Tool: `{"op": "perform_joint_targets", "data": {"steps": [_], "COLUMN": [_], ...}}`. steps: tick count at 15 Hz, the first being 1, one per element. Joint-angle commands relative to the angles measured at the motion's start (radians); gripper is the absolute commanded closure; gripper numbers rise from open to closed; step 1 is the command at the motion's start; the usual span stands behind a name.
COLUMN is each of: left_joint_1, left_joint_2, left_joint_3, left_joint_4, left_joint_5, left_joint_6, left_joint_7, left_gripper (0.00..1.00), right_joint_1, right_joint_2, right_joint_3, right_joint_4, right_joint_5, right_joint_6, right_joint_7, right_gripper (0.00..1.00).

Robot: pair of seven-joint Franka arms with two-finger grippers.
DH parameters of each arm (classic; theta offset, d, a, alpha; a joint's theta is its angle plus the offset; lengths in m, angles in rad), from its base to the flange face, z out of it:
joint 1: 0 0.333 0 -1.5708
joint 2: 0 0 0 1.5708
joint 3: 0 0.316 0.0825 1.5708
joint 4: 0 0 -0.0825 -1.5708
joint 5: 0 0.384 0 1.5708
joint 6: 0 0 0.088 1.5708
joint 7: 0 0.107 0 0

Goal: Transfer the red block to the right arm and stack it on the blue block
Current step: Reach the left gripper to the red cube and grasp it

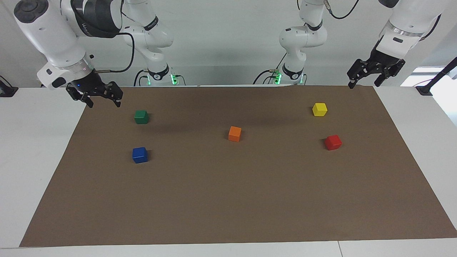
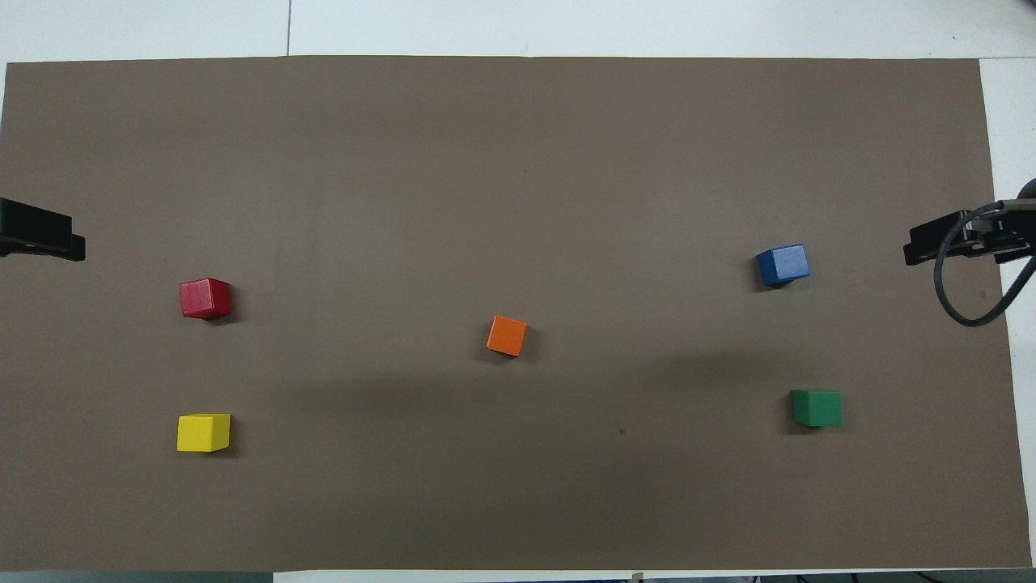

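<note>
The red block sits on the brown mat toward the left arm's end. The blue block sits on the mat toward the right arm's end. My left gripper is open and empty, raised over the mat's edge at the left arm's end, well apart from the red block. My right gripper is open and empty, raised over the mat's edge at the right arm's end, apart from the blue block.
On the brown mat, a green block lies nearer to the robots than the blue one. A yellow block lies nearer to the robots than the red one. An orange block sits mid-mat.
</note>
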Motion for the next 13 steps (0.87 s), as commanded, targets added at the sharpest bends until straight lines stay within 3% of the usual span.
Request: {"op": "perform_joint_targets", "data": {"steps": [1,8,13], "left_joint_1": [-0.008,-0.003,0.001], "left_joint_2": [-0.001,0.009,0.035], "left_joint_3": [0.012,0.037,0.048], "left_joint_4": [0.003,-0.04,-0.189], "left_joint_5": [-0.012,-0.002,-0.002], "left_joint_6": [0.011,0.079,0.246], "left_joint_7": [0.016,0.018,0.088], "left_gripper": [0.0,0.0,0.0], "right_joint_1": [-0.015,-0.017,-0.024], "right_joint_2": [-0.001,-0.001,0.001], "right_joint_3": [0.008,0.008,0.008], "right_joint_4": [-0.001,-0.001,0.0], "right_joint_5": [-0.002,0.001,0.001], "right_joint_6": [-0.008,-0.008,-0.002], "right_joint_7": [-0.008,-0.008,-0.008], "right_gripper": [0.0,0.0,0.0]}}
